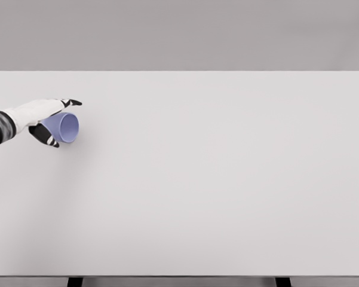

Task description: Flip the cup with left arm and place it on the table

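Note:
A light blue cup [66, 127] is at the far left of the white table [215, 179], tipped on its side with its open mouth facing right and toward me. My left hand [55, 122] comes in from the left edge and wraps the cup's body, fingers above and thumb below. I cannot tell whether the cup touches the tabletop or hangs just above it. The right arm is out of view.
The table's back edge [179, 72] runs across the upper part of the view, its front edge along the bottom. Two dark table legs [74, 281] show beneath the front edge.

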{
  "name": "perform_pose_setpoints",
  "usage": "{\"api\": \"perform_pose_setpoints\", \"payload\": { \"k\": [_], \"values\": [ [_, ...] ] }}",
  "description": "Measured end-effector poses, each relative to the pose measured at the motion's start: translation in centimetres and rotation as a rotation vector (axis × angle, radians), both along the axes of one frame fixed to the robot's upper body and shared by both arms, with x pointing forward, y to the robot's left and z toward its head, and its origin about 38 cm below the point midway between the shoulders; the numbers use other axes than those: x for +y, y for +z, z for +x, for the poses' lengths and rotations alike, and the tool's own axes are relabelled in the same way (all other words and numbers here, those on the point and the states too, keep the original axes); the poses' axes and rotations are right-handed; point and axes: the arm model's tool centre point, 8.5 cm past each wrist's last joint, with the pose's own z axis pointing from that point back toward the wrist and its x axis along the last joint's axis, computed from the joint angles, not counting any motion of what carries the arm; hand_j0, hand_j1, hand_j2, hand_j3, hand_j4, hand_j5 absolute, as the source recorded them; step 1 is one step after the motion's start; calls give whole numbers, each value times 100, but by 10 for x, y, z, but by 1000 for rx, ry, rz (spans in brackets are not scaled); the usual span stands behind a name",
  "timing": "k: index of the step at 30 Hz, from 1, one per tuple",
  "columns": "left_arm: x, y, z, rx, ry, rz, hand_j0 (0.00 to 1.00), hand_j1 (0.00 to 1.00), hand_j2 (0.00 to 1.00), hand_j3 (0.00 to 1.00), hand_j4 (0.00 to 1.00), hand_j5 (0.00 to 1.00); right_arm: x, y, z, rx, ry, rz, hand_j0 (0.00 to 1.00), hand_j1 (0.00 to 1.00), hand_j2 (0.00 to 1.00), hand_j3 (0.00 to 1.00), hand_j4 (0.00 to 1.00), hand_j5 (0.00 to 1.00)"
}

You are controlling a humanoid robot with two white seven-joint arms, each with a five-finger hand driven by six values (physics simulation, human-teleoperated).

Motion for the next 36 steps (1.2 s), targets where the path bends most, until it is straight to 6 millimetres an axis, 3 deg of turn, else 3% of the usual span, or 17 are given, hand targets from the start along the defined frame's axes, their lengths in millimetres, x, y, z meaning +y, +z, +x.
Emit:
{"api": "perform_pose_setpoints", "payload": {
  "k": [8, 11, 14, 23, 29, 36],
  "values": [
    [1, -7, 1, 18, 9, -2, 100, 100, 100, 100, 100, 100, 0, 0, 0, 0, 0, 0, 100, 100, 100, 100, 100, 100],
    [2, -8, 1, 21, 13, -1, 92, 92, 92, 92, 92, 92, 0, 0, 0, 0, 0, 0, 100, 100, 100, 100, 100, 100],
    [5, -10, 1, 26, 21, 0, 91, 91, 91, 91, 91, 91, 0, 0, 0, 0, 0, 0, 100, 100, 100, 100, 100, 100],
    [7, -11, 2, 28, 28, 0, 63, 63, 63, 63, 63, 63, 0, 0, 0, 0, 0, 0, 100, 100, 100, 100, 100, 100],
    [6, -10, 3, 26, 33, -2, 57, 57, 57, 57, 57, 57, 0, 0, 0, 0, 0, 0, 100, 100, 100, 100, 100, 100],
    [5, 10, 11, -8, 31, -40, 56, 56, 56, 56, 56, 56, 0, 0, 0, 0, 0, 0, 100, 100, 100, 100, 100, 100]
  ]
}}
